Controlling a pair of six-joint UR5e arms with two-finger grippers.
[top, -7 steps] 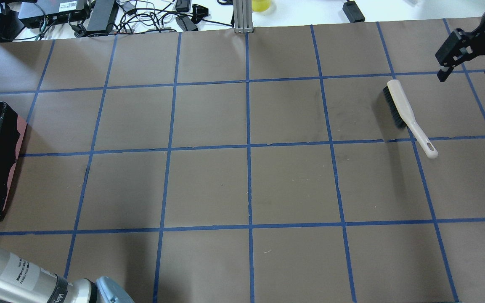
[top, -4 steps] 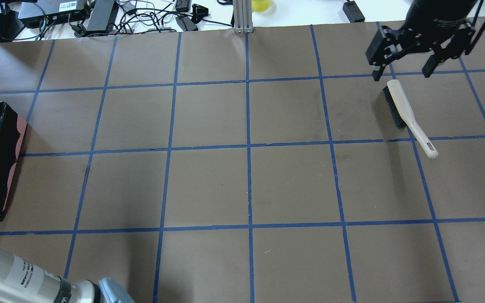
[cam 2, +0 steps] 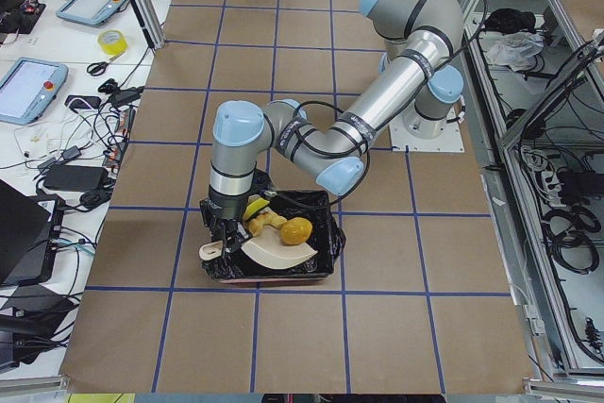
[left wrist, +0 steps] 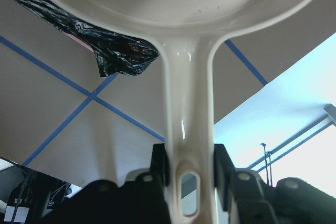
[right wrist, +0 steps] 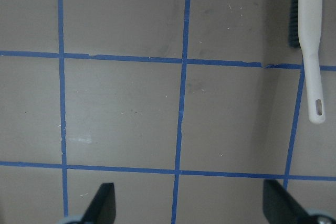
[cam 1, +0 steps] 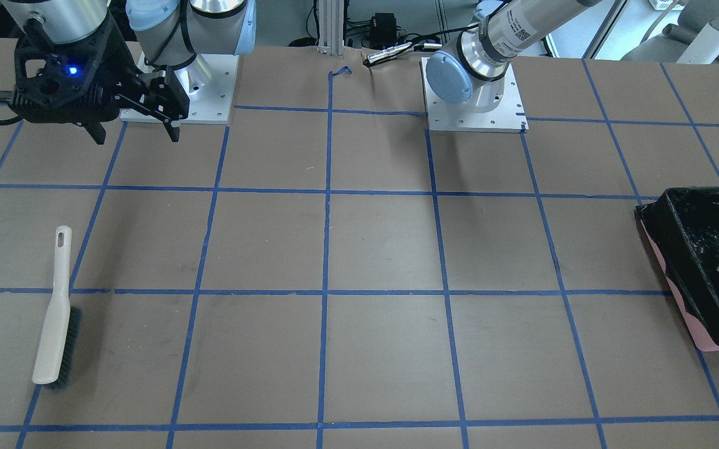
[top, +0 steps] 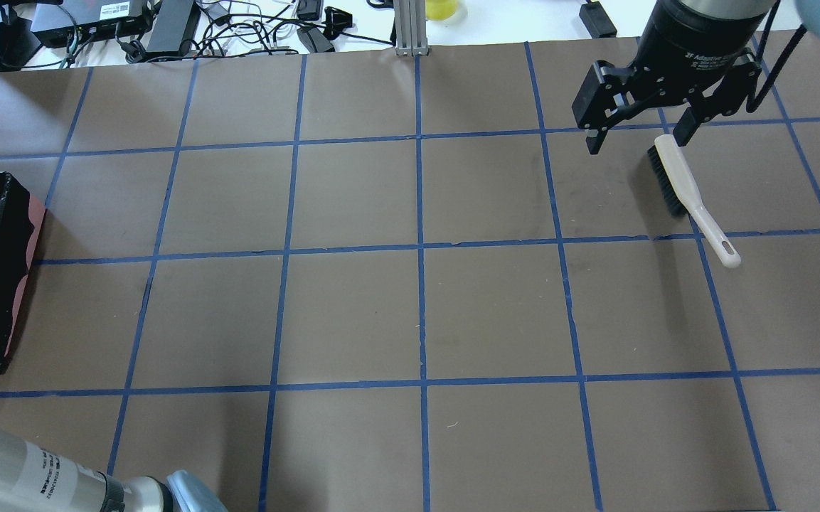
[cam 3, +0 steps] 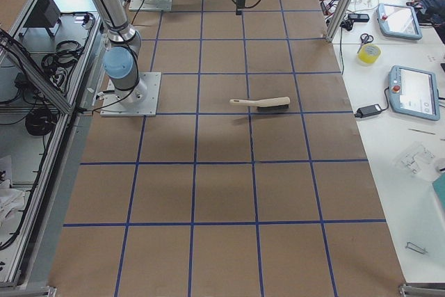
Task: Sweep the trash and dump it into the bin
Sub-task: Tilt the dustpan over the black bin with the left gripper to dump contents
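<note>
**Dumping step, all views.** Your left gripper (left wrist: pixel 190 165) has its jaws drawn narrow on the slotted handle of the beige plastic dustpan (cam 2: pixel 276 252). The dustpan appears tilted over the rectangular pink bin lined with crinkly black plastic (cam 1: pixel 677 249), at the robot's left end of the table.

The trash (cam 2: pixel 296 230) is a golden-brown potato-like lump with a yellow sponge piece (cam 2: pixel 255 209) beside it. It lies on the dustpan above the liner and, by the look of it, has not yet dropped in.

Expect a light, loose load. The lump looks firm and likely to roll, while the sponge piece looks soft and apt to cling. The dustpan looks stiff, light and smooth, so the handle near its hanging slot is the place to hold it.

Your right gripper (top: pixel 637 141), jaws wide and empty, hangs high above the table, off to one side of the beige hand brush with black bristles (top: pixel 687 192), which lies flat on the table.
</note>
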